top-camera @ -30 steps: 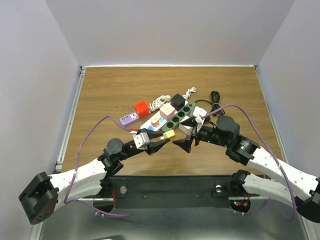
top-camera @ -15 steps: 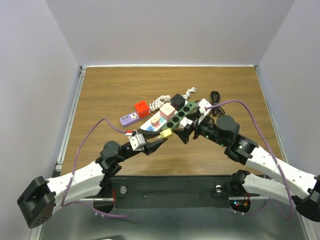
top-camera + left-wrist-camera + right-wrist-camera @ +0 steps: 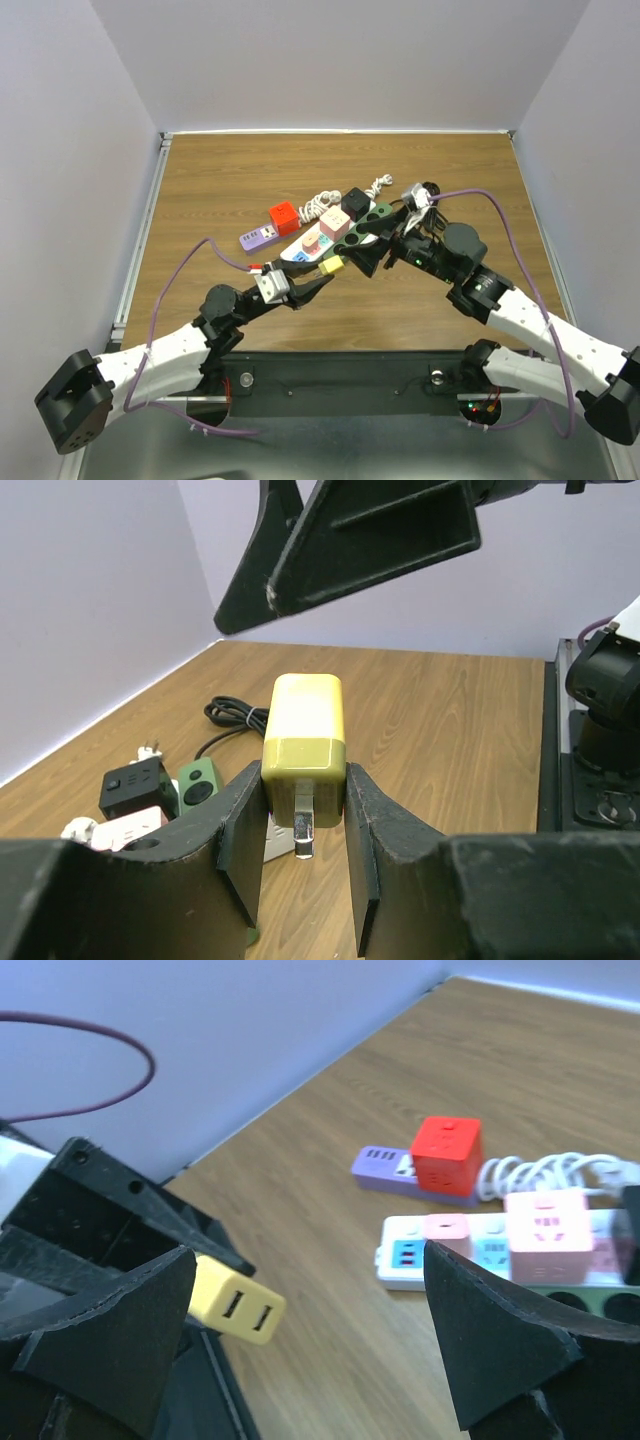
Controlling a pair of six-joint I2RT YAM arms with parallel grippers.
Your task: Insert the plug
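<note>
The left gripper (image 3: pixel 305 825) pinches the pale yellow cube-shaped charger plug (image 3: pixel 304 725) by its sides, the right gripper (image 3: pixel 366 256) hovering spread and empty beside it — mid-carry, I judge — and next the right gripper needs to take the plug over from the left one.

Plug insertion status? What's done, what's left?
Done: the yellow plug is clamped in the left gripper, prongs exposed. In hand: it hangs near the white power strip; the right gripper is open and empty. Left: seating the plug in a socket.
</note>
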